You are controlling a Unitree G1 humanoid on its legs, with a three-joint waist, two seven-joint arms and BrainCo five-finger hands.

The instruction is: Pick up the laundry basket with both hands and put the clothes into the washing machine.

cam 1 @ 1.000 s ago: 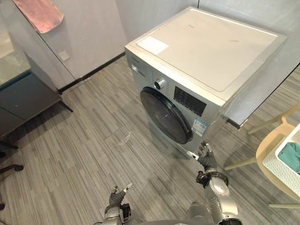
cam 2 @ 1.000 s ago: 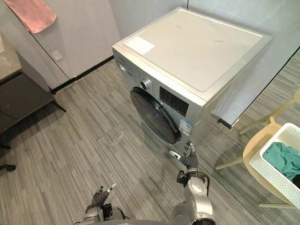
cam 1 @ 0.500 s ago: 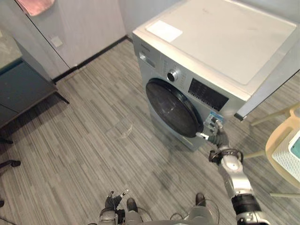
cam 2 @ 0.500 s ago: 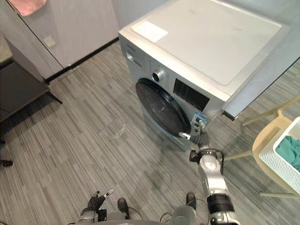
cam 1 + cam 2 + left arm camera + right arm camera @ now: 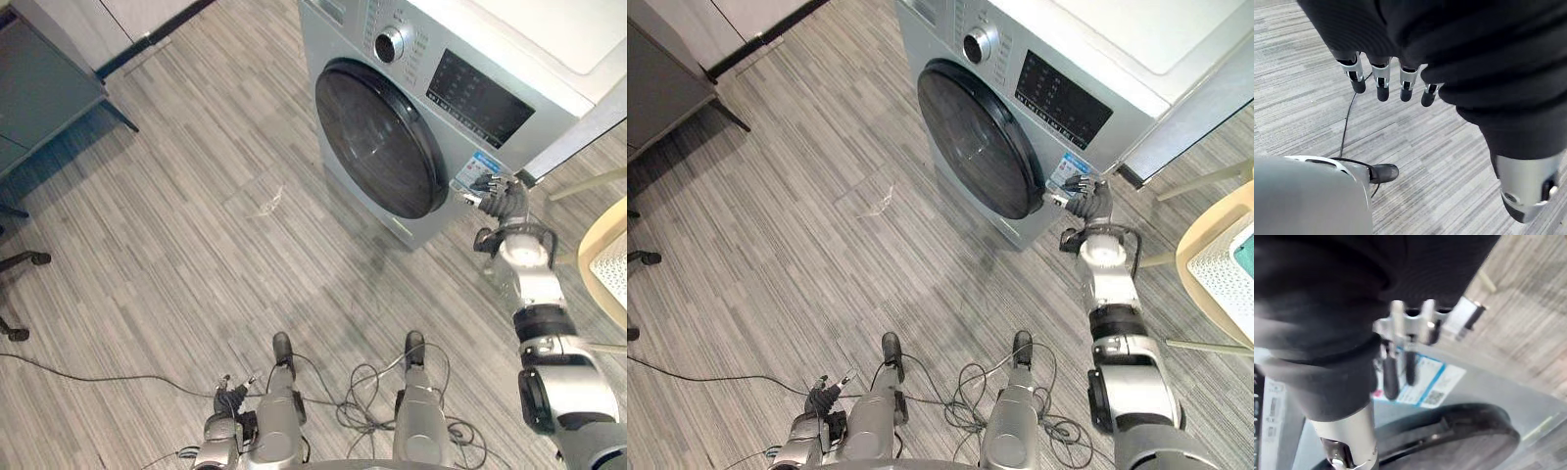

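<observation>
1. The floor (image 5: 176, 245) of grey planks spreads out in front of the washing machine (image 5: 1136, 29).
2. The washing machine stands with its front towards you. Its round dark door (image 5: 380, 137) is closed.
3. A dark cabinet (image 5: 49, 88) sits well to the left of the machine, across the floor.
4. A cream chair (image 5: 1215, 235) stands near the machine's right front corner.
5. The basket (image 5: 1223, 284), white and latticed, rests on that chair, to the right of the machine. A bit of teal clothes (image 5: 1247, 257) shows inside it. Neither of your hands touches the basket.
6. Your right hand (image 5: 498, 196) is up at the machine's front, just right of the door's rim and against the blue-and-white sticker (image 5: 477, 168). That puts it between the door and the basket, close to the door and clearly apart from the basket.
7. In the right wrist view its fingers (image 5: 1392, 377) hang loosely bent before the sticker, with nothing held between them.
8. Your left hand (image 5: 231, 401) hangs low over the floor, well in front of the machine and far from the basket. Its fingers (image 5: 1382, 88) are straight, side by side, with the thumb apart from them, and they hold nothing.
</observation>
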